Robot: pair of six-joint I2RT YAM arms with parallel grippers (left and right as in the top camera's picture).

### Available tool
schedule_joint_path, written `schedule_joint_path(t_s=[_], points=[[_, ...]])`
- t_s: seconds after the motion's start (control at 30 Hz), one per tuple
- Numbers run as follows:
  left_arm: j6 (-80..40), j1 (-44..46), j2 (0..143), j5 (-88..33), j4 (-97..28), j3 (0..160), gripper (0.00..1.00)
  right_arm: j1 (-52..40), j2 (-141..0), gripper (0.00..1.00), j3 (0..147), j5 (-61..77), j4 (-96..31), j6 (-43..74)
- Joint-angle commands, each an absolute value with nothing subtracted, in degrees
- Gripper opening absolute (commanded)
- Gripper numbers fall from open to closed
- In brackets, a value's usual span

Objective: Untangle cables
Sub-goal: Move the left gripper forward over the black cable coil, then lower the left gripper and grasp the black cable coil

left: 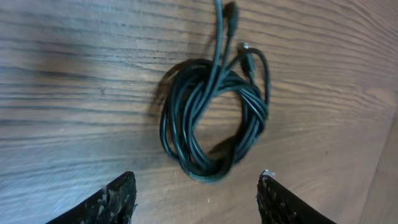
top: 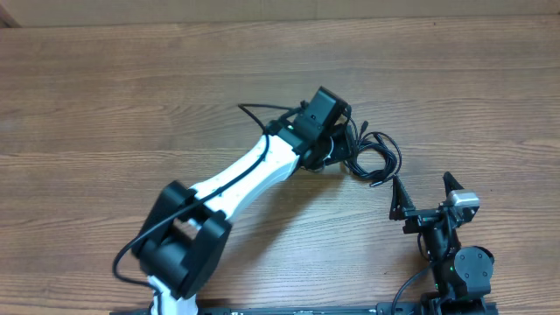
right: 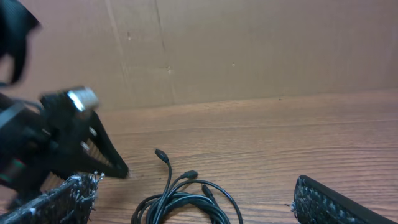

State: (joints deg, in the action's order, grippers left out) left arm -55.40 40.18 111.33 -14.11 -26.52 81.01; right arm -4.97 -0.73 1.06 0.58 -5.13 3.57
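Wood-grain tabletop (top: 105,105): thin black cords (left: 180,118) lie wound in loose coil, plug tips (left: 231,12) poking out. Left gripper (left: 198,202) hovers directly over coil, jaws apart, nothing held (lined up for pinch, likely). Right gripper (top: 423,188) waits beside coil, jaws wide, empty, ready for second strand.

**No Writing to Read**

No word, number, label or brand mark can be read in any of the three views. The wooden table (top: 131,87), the black cables (left: 211,118), the white arm casing (top: 254,171) and the brown board (right: 249,43) behind the table show only plain surfaces, with no sign that can be made out.
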Motion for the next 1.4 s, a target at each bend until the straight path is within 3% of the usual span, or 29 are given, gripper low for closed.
schedule_joint_path(t_s=[0.0,0.23,0.3,0.37,0.6,0.83,0.93,0.97,1.03,1.07,1.1,1.23,1.37], points=[[-60.4,42.0,114.9,-13.8,-23.7,82.4,0.63,-4.8,-0.2,1.0,0.5,0.1,-4.8,3.3],[-60.5,43.7,120.9,-12.9,-21.5,82.4,0.63,-4.8,-0.2,1.0,0.5,0.1,-4.8,3.3],[-60.4,43.7,122.5,-12.9,-21.0,82.4,0.5,-4.8,-0.2,1.0,0.5,0.1,-4.8,3.3],[-60.4,43.7,123.8,-12.9,-20.2,82.4,0.04,-4.8,-0.2,1.0,0.5,0.1,-4.8,3.3],[-50.1,40.6,119.0,-12.5,-23.9,83.0,0.04,-4.8,-0.2,1.0,0.5,0.1,-4.8,3.3],[-47.8,37.6,105.6,-0.8,-45.3,83.1,0.04,-4.8,-0.2,1.0,0.5,0.1,-4.8,3.3],[-48.8,37.5,101.4,-1.7,-53.7,83.1,0.05,-4.8,-0.2,1.0,0.5,0.1,-4.8,3.3],[-49.8,37.6,100.9,-2.1,-55.4,83.1,0.15,-4.8,-0.2,1.0,0.5,0.1,-4.8,3.3],[-50.9,37.9,100.5,-2.6,-57.3,83.1,0.72,-4.8,-0.2,1.0,0.5,0.1,-4.8,3.3],[-50.9,38.0,100.6,-3.0,-58.0,83.1,0.95,-4.8,-0.2,1.0,0.5,0.1,-4.8,3.3],[-50.8,38.0,100.7,-3.0,-58.5,83.1,1.0,-4.8,-0.2,1.0,0.5,0.1,-4.8,3.3],[-48.1,38.0,101.0,-1.2,-58.8,83.0,1.0,-4.8,-0.2,1.0,0.5,0.1,-4.8,3.3],[-31.9,38.0,101.0,0.5,-58.7,83.0,1.0,-4.8,-0.2,1.0,0.5,0.1,-4.8,3.3]])
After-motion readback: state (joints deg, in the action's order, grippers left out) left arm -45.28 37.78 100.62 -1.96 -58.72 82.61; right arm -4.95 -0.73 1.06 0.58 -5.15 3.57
